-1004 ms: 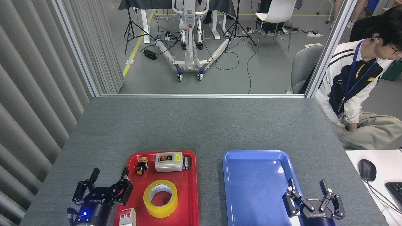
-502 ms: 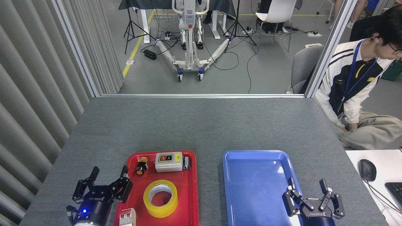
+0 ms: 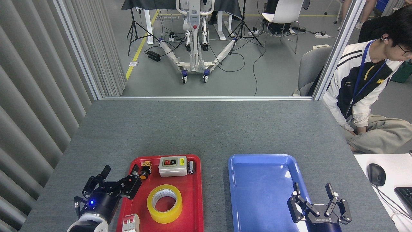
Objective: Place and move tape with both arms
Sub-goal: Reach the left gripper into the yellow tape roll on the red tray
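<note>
The tape [image 3: 164,203], a yellow roll with a white core, lies flat in the near half of the red tray [image 3: 193,193]. My left gripper [image 3: 120,172] is open at the tray's left edge, left of the roll and not touching it, its fingers spread and angled up to the right. My right gripper [image 3: 312,190] is open over the near right corner of the blue tray [image 3: 257,180], holding nothing.
In the red tray sit a grey switch box [image 3: 173,166], a small yellow push button [image 3: 145,171], a dark cylinder [image 3: 191,167] and a red-white part [image 3: 130,223]. A seated person [image 3: 370,83] is at the right, by a side table with a mouse [image 3: 376,174].
My left gripper has shifted right and forward, tilting toward the red tray. My right gripper has hardly moved. The tape has not moved.
</note>
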### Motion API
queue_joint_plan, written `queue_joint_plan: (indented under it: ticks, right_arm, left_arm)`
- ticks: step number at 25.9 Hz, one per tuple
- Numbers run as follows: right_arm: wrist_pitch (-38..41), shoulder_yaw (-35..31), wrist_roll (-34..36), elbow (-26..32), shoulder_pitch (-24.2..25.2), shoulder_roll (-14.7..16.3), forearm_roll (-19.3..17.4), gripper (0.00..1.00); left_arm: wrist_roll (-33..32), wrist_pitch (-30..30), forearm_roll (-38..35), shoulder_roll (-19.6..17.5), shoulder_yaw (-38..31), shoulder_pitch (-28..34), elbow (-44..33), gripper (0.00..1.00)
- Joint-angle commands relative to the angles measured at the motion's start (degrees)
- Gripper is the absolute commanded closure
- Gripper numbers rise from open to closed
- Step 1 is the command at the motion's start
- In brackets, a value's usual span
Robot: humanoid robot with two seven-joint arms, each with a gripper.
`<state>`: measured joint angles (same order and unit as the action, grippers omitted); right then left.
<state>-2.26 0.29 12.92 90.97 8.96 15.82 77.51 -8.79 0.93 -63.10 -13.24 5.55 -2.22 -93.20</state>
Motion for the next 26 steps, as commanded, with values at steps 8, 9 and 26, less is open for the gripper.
queue_joint_plan:
  ticks: [8,9,26]
  right_arm:
    - [0.0,0.1,0.0,0.0,0.1,-0.1,0.3,0.01]
    - [0.0,0.1,0.0,0.0,0.1,-0.1,0.3,0.01]
    - [0.0,0.1,0.0,-0.4,0.4,0.0,0.3,0.01]
  left_arm:
    - [-30.8,-0.8,0.2,-6.7,9.6,-11.5,0.7,0.00]
    - [-32.2,-0.8,0.2,-6.7,9.9,-12.0,0.6,0.00]
    - [-48.5,-0.3,3.3,-6.2,16.9,-19.3,11.5,0.01]
